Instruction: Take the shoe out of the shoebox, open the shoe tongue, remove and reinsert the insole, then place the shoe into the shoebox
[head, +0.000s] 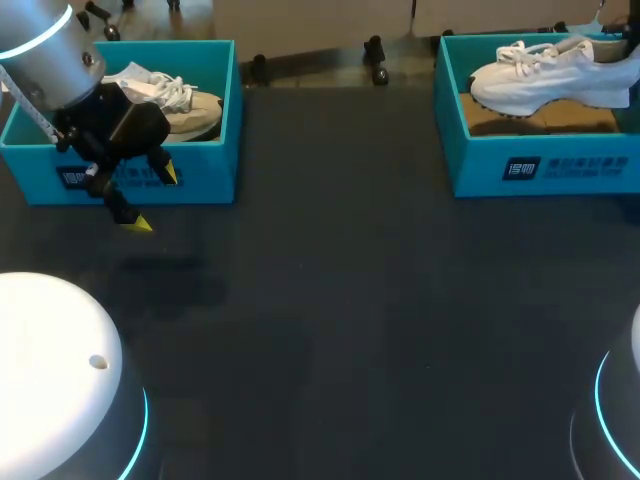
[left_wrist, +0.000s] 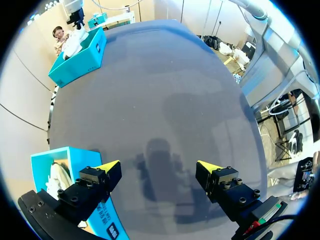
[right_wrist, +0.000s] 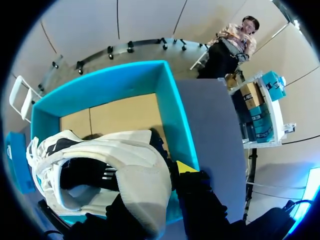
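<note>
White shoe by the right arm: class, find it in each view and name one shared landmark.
Head view: white shoe at far right, over the teal shoebox.
Left wrist view: far ahead of the left gripper, at that shoebox.
Right wrist view: between the right gripper's fingers.
Landmark: the teal shoebox.

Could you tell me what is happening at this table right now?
The right pincer holds the white shoe by its heel over the right teal shoebox, apparently lifting it out or setting it back. The left pincer hangs open above the table in front of the left shoebox, where another shoe lies untouched.
</note>
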